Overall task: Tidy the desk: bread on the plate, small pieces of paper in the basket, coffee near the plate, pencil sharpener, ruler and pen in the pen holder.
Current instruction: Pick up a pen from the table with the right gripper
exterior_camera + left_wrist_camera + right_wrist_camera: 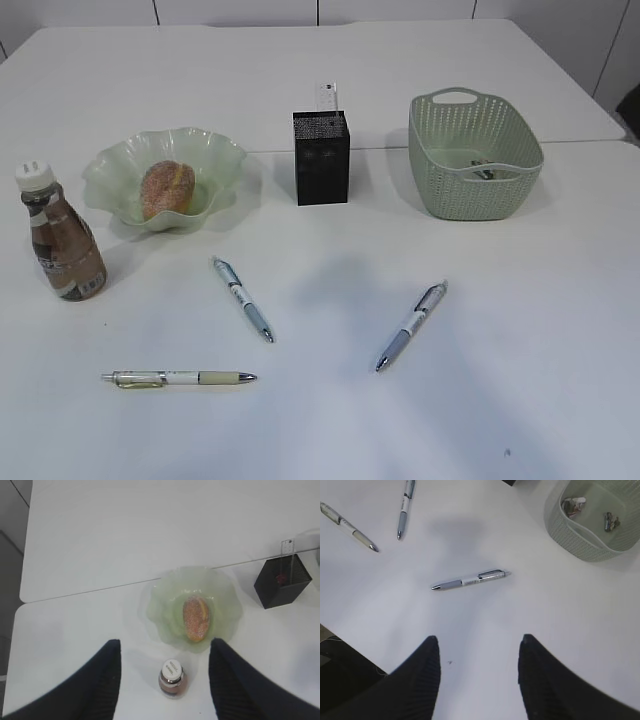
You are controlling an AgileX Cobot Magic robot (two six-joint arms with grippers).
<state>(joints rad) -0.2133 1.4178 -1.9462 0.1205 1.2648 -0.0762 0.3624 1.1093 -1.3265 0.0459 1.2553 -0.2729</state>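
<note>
With both grippers parted and empty, the right gripper (pixel 479 672) is judged nearer to the blue-grey pen (pixel 470 580), which is seen lying flat on the desk (pixel 580 625) ahead of the jaws, its long axis running nearly crosswise to their gap.

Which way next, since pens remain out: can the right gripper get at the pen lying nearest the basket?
Probably yes: the right gripper hangs open above bare desk, and the pen lies alone just ahead, nothing between.
</note>
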